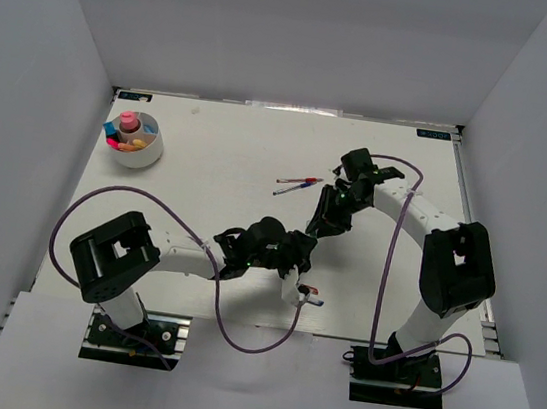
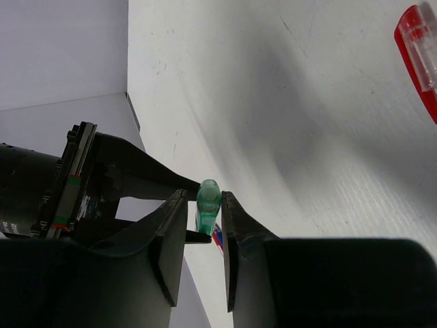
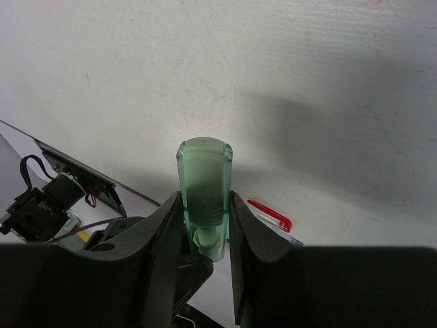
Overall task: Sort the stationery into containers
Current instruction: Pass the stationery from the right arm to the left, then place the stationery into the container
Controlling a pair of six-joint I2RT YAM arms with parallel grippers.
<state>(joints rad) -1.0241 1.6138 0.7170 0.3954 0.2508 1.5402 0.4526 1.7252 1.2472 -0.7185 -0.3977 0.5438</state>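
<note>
A translucent mint highlighter (image 3: 203,178) stands between my right gripper's (image 3: 205,205) fingers, which press on both its sides. My left gripper (image 2: 203,199) flanks the same highlighter (image 2: 208,205): it touches one finger, and a narrow gap shows at the other. The two grippers meet tip to tip above the table's middle, left (image 1: 305,246) and right (image 1: 320,228). The white divided bowl (image 1: 149,156) at the far left holds a pink round-topped stick (image 1: 128,123) and orange, blue and red pieces.
Two thin pens (image 1: 298,183) lie on the table just beyond the grippers. A red pen (image 1: 312,298) lies near the front edge; it also shows in the left wrist view (image 2: 418,55) and the right wrist view (image 3: 270,214). White walls enclose the table.
</note>
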